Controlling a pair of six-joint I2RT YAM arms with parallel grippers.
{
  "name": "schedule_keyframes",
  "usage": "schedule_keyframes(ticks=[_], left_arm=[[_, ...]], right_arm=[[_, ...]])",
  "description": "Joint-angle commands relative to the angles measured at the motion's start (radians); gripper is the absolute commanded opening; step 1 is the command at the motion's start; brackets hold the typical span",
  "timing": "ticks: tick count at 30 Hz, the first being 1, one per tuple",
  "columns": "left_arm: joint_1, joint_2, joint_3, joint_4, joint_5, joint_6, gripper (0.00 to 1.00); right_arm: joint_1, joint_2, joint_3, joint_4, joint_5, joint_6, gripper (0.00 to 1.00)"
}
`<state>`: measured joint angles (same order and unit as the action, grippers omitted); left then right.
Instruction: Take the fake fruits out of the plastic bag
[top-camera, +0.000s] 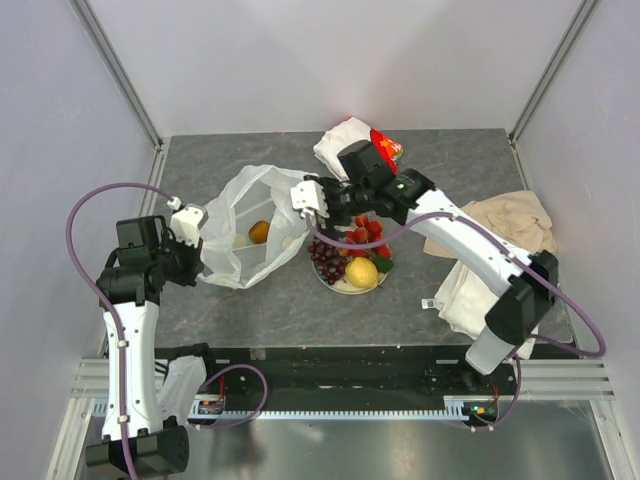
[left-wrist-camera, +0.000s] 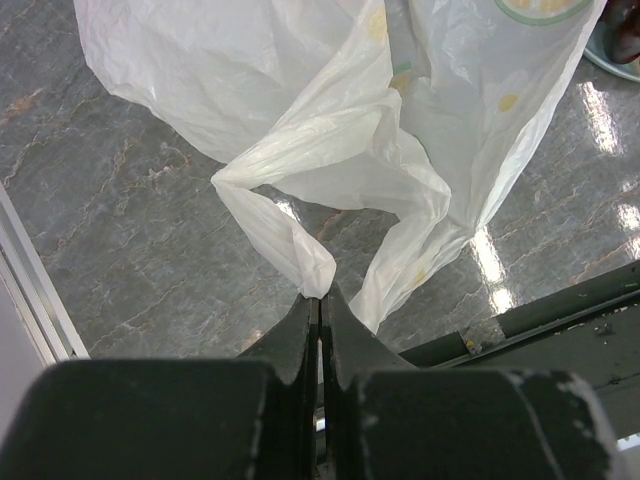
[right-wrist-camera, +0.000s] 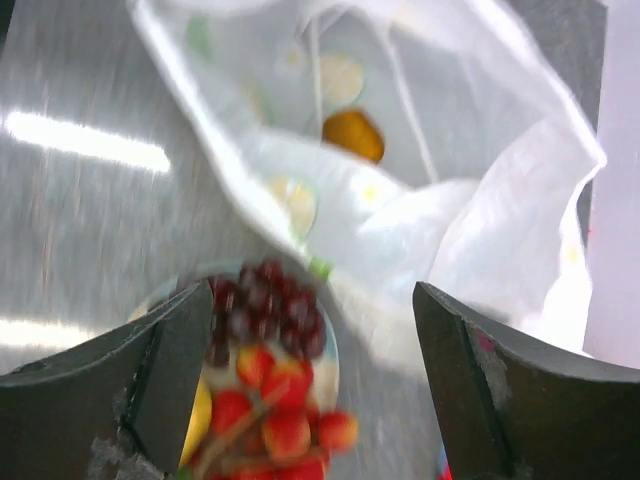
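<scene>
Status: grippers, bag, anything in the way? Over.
Left gripper shut on handle of plastic bag. Right gripper open, beside bag mouth. Orange fruit inside bag. No obstruction seen.

White arms (top-camera: 470, 245) with black joints trail purple cables (top-camera: 118, 185); black claw fingers (left-wrist-camera: 296, 335) look possibly scuffed.

I see a lone fruit (top-camera: 259, 232) inside the bag (top-camera: 232, 205). The plate (top-camera: 340, 286) sits just beside the bag at its three o'clock, other fruits (top-camera: 355, 258) on it. The towel (top-camera: 515, 222) lies at the plate's three o'clock.
</scene>
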<state>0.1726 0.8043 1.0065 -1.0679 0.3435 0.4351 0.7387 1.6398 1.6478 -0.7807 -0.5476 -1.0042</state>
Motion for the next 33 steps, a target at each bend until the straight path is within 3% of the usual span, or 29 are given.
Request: schedule_keyframes(ticks=[1, 4, 12, 17, 24, 33], left_arm=[[0.005, 0.013, 0.017, -0.012, 0.023, 0.014, 0.02], [0.005, 0.018, 0.027, -0.026, 0.019, 0.024, 0.02], [0.005, -0.017, 0.043, -0.066, 0.029, 0.024, 0.02], [0.004, -0.031, 0.023, -0.081, 0.045, 0.017, 0.02], [0.005, -0.030, 0.032, -0.106, 0.048, 0.010, 0.01], [0.005, -0.045, 0.029, -0.127, 0.037, 0.021, 0.02]], right_arm=[[0.042, 0.123, 0.036, 0.385, -0.075, 0.392, 0.89], [0.074, 0.219, 0.070, 0.484, -0.048, 0.420, 0.87], [0.090, 0.484, 0.205, 0.641, 0.081, 0.689, 0.85], [0.105, 0.612, 0.274, 0.693, 0.169, 0.707, 0.86], [0.123, 0.733, 0.310, 0.730, 0.296, 0.691, 0.96], [0.152, 0.778, 0.308, 0.733, 0.327, 0.659, 0.89]])
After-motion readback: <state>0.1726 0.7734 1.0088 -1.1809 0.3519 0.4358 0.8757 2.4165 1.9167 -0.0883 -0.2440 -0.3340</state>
